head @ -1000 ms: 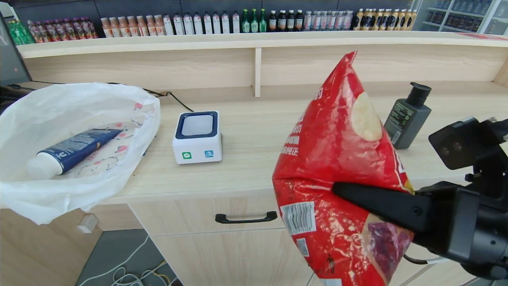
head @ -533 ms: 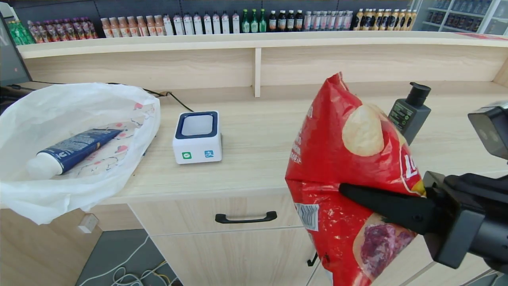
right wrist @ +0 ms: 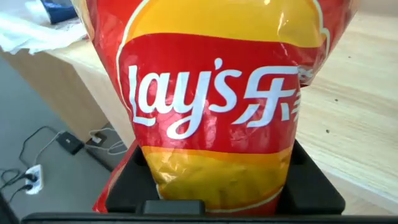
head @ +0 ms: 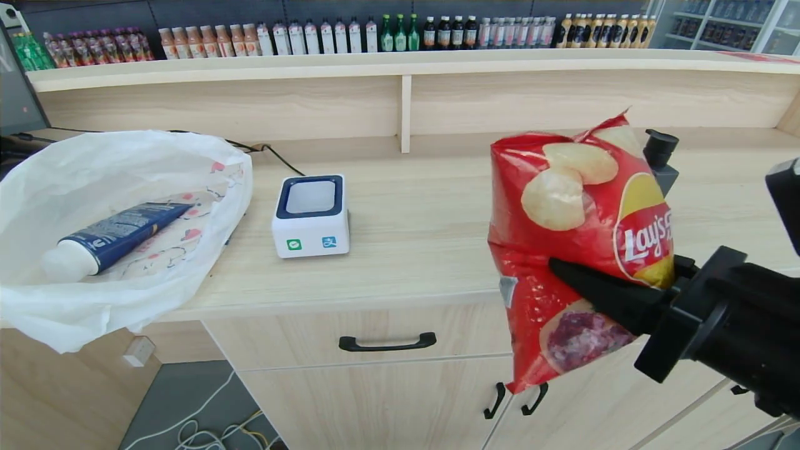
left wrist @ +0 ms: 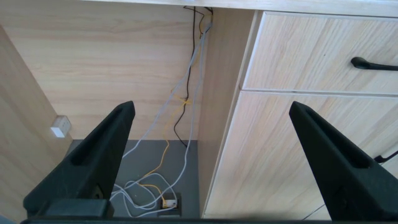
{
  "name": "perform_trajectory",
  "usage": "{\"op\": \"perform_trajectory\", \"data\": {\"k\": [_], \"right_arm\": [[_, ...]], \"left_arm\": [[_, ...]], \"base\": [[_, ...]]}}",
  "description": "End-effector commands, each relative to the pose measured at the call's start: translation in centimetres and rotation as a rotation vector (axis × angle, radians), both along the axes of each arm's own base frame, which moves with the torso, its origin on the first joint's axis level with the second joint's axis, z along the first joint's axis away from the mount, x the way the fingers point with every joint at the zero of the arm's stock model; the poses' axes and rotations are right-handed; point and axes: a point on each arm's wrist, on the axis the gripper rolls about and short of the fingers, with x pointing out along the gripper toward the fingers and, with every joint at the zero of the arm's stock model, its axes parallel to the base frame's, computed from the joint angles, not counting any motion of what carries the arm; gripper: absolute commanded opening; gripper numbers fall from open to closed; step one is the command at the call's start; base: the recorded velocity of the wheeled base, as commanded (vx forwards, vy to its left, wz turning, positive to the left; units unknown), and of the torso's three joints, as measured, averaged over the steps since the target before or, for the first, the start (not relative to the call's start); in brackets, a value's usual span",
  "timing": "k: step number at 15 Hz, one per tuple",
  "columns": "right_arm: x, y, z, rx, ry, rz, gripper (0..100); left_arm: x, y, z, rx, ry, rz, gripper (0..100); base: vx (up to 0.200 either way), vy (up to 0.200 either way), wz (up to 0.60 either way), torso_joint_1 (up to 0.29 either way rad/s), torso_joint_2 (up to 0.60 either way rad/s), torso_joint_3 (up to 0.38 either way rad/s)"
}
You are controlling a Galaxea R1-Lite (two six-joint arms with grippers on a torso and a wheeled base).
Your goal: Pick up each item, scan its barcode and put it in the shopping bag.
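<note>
A red bag of chips hangs upright in front of the counter's right part, with my right gripper shut on its lower middle. The bag shows its printed front in the right wrist view. The white barcode scanner sits on the counter, well to the left of the bag. The white shopping bag lies open at the counter's left end with a blue tube inside. My left gripper is open below the counter edge, facing the cabinet front and floor cables.
A grey pump bottle stands on the counter behind the chips bag, mostly hidden by it. A raised shelf runs along the counter's back. Drawer handles sit below the counter front. Bare counter lies between scanner and chips.
The chips bag has turned in my right gripper: its barcode side has swung away and the printed front now faces the head camera. Bag and gripper shifted right.
</note>
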Motion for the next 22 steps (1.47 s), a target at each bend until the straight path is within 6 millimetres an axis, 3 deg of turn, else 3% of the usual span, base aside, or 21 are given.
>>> {"op": "perform_trajectory", "data": {"k": [1,4,6,14,22], "right_arm": [[0.4,0.3,-0.4,-0.001,-0.002,-0.021,0],[4.7,1.7,-0.9,0.122,-0.182,-0.129,0],[6.2,2.8,-1.9,0.125,-0.231,-0.144,0],[5.8,2.2,-2.2,0.093,-0.291,-0.168,0],[3.9,0.6,-1.9,0.111,-0.314,-0.138,0]], "left_arm": [[0.0,0.0,0.0,-0.003,-0.001,0.002,100],[0.0,0.0,0.0,-0.005,-0.001,0.002,100],[0.0,0.0,0.0,-0.005,-0.001,0.002,100],[0.0,0.0,0.0,-0.003,-0.001,0.000,100],[0.0,0.0,0.0,-0.005,-0.001,0.002,100]], "base": [[0.000,0.000,0.00,0.000,0.00,0.000],[0.000,0.000,0.00,0.000,0.00,0.000],[0.000,0.000,0.00,0.000,0.00,0.000],[0.000,0.000,0.00,0.000,0.00,0.000],[0.000,0.200,0.00,0.002,0.01,0.001]]}}
